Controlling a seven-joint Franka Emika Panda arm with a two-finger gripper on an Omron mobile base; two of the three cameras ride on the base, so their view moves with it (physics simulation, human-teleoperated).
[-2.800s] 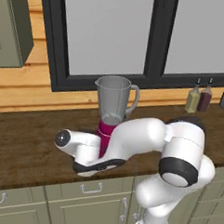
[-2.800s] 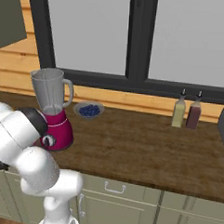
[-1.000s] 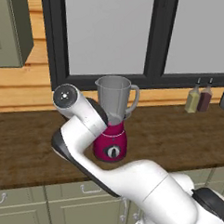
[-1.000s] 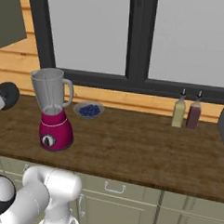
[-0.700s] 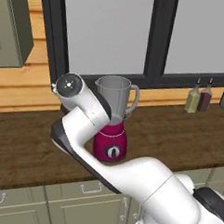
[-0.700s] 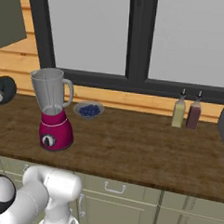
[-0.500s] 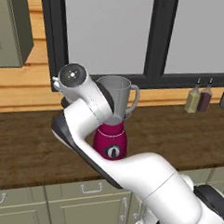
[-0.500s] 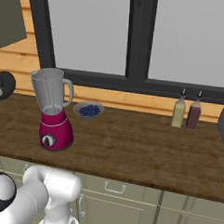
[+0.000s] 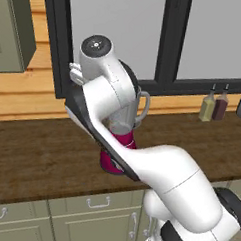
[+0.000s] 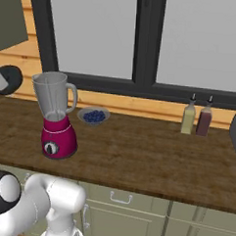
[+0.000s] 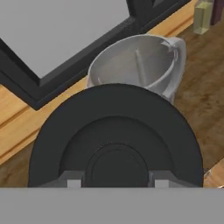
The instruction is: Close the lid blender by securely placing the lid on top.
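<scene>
Carrying the lid (image 11: 114,144), pinched between the gripper (image 11: 114,183) fingers, raised just short of the blender (image 10: 56,116) on the counter (image 10: 147,156). Jar mouth standing open, lid not yet seated; placing and pressing down remaining.

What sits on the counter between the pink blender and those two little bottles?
A small bowl of blueberries, close to the blender; then bare counter up to the bottles, in the right base view.

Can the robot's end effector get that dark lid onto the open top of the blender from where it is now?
Probably yes. The end effector holds the lid close to the blender, whose jar mouth is open, with nothing between them.
</scene>
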